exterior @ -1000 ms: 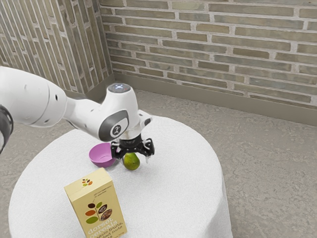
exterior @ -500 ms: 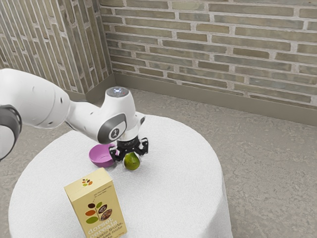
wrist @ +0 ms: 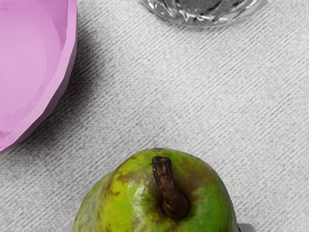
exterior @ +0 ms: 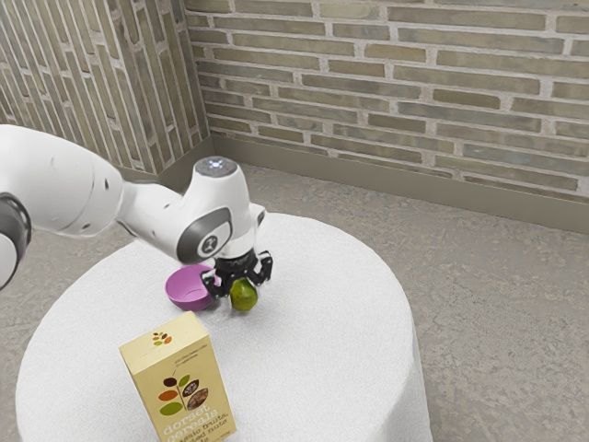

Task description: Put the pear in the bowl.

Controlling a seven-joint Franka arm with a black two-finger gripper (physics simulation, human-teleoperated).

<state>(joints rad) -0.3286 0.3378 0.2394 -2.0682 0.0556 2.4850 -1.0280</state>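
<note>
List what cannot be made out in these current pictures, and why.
Wrist view:
- Part of the bowl: cut off by the edge.
- Part of the pear: lower edge.
- Most of a clear object: upper edge.

Exterior view:
- Cereal box's foot: lower edge.
- Its finest print: too small.

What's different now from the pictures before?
My pincer came down, shifted a little toward the exterior view's left, and took hold of the pear from both sides. The pear looks raised just a tiny bit. The pink bowl and the cereal box stayed put.
</note>
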